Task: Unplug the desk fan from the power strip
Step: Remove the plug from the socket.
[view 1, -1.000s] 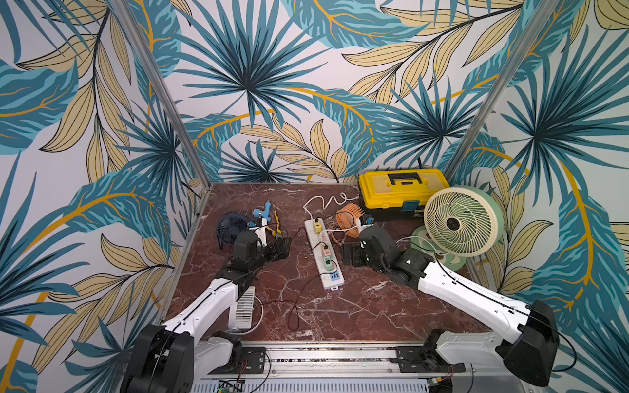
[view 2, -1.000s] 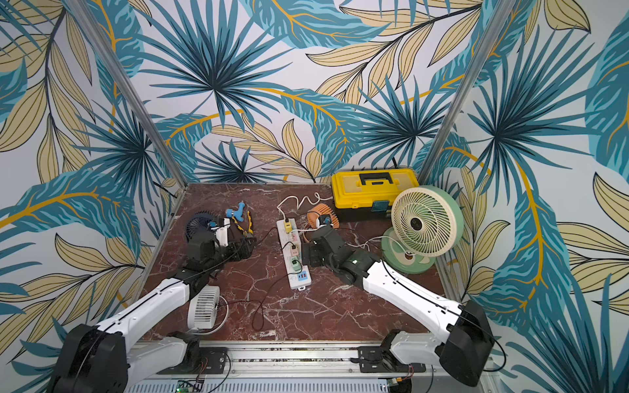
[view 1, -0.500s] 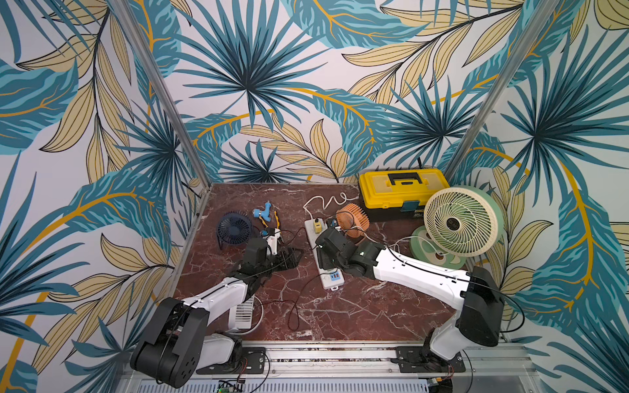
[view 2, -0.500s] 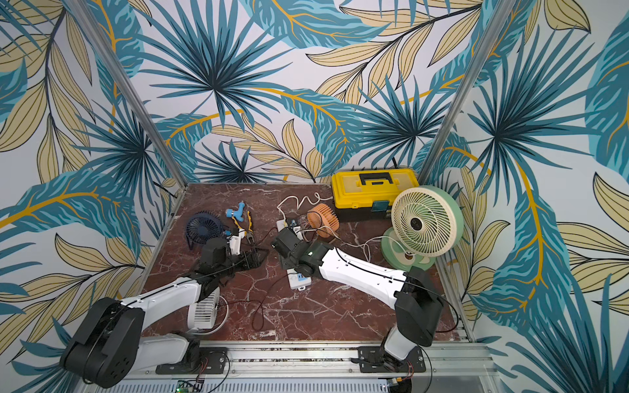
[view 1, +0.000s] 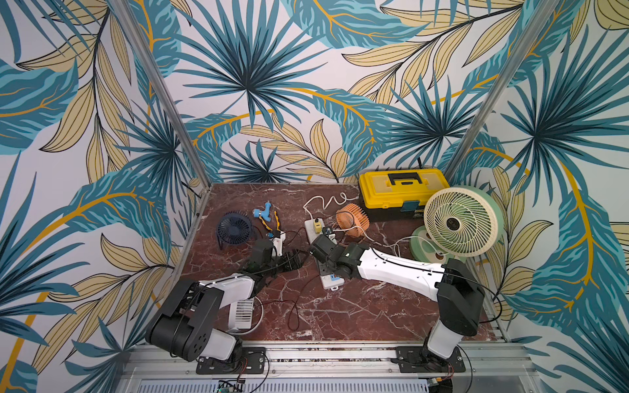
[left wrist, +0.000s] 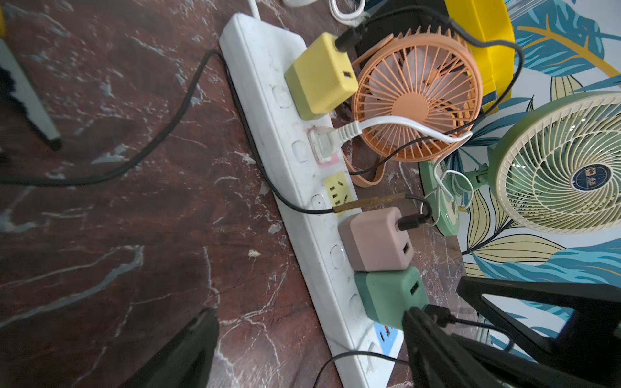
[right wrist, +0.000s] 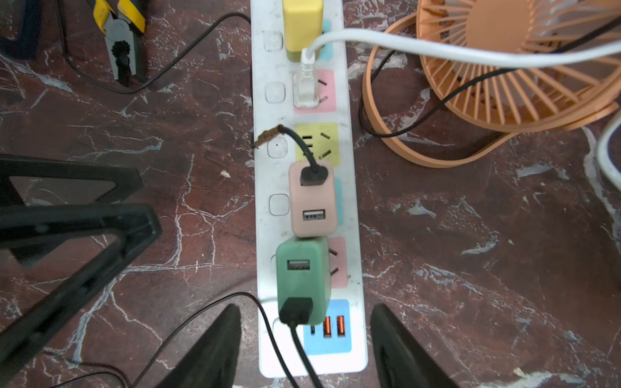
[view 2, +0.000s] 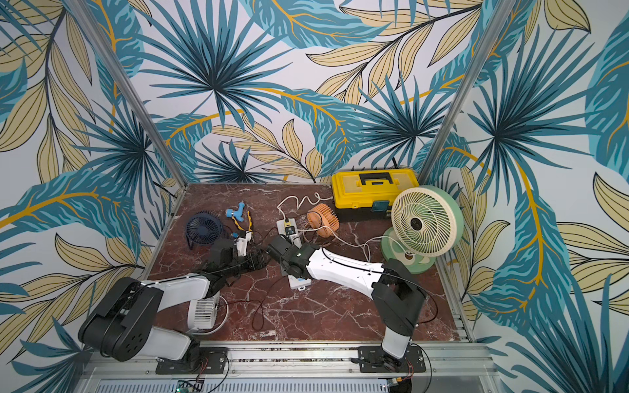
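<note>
In the middle of the red-brown marble surface (view 1: 340,316) lies the long white power strip with pastel sockets (view 1: 331,284), far end toward the yellow toolbox, near end toward the robot. A second ago the right arm hung off to the strip's fan side with its jaws wide. Now it has swung across, and the right gripper (right wrist: 304,309) sits astride the strip's near end by the blue USB panel. Its black fingers (right wrist: 218,339) have drawn in but stand apart, one on each side of the bar, clamping nothing that I can see. The left gripper (view 1: 293,261) has also slid in from the navy fan's side. It now waits just beside the strip, jaws spread and empty. Nothing is unplugged yet. The flat white plug (right wrist: 305,90) sits in its pink socket, and its white cord runs toward the big mint-and-cream desk fan (view 1: 463,221), so I take that for the target. The right arm looks set to pin the strip, leaving the left free to pull.
</note>
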### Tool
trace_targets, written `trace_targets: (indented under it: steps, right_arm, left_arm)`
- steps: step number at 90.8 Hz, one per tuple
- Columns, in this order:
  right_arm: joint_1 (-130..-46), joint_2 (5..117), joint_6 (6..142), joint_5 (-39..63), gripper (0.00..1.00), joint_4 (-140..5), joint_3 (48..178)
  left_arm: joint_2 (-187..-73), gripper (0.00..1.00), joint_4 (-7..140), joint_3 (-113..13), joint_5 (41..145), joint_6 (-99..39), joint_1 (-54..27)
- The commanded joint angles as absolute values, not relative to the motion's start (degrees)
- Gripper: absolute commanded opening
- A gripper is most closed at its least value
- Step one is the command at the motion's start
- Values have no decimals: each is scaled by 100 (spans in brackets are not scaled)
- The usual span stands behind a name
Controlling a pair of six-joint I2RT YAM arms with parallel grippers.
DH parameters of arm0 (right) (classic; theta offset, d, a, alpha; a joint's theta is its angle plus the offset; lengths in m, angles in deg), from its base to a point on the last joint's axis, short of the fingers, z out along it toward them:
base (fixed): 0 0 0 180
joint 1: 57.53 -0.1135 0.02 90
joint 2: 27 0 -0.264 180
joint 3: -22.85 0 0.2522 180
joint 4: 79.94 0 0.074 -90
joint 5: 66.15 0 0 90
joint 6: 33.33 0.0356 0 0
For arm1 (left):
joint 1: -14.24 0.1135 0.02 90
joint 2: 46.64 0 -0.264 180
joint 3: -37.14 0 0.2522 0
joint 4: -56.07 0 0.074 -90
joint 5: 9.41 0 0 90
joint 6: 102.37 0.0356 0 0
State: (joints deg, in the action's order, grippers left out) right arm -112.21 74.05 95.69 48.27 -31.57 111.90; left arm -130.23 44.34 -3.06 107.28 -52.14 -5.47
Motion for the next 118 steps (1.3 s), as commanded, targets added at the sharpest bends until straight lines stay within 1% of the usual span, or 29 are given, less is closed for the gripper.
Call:
trace_targets:
  steps: [1, 45, 55, 75, 93, 101, 105, 109, 118]
  right_arm:
    - [-11268, 7594, 9706, 4804, 61, -3183, 11150]
    - [-11274, 7992, 9694, 4943, 44, -3461, 11017]
    - [-11273, 8045, 9669, 4969, 42, -3500, 11018]
    - [-11273, 8062, 9649, 5101, 31, -3546, 10960]
    - [-11273, 8049, 9588, 5177, 17, -3587, 10932]
    - [-11272, 8025, 9563, 5233, 13, -3582, 10915]
    - [-11275, 8009, 9556, 5246, 12, -3586, 10906]
    - [-11268, 8004, 9556, 5258, 12, -3589, 10896]
    - [-11265, 8011, 9569, 5227, 12, -3599, 10880]
  left_arm:
    - [-13119, 89, 4076, -448, 10811, -5317, -642]
    - [-13302, 88, 3917, -481, 10771, -5534, -855]
    - [-13338, 87, 3908, -483, 10772, -5558, -859]
    - [-13433, 87, 3803, -466, 10782, -5609, -899]
    - [-13555, 86, 3727, -484, 10822, -5682, -999]
    - [-13642, 83, 3626, -507, 10858, -5755, -1007]
    - [-13690, 78, 3582, -529, 10891, -5791, -1015]
    - [-13767, 72, 3553, -569, 10939, -5811, -1024]
    - [-13931, 63, 3460, -656, 11015, -5904, -1061]
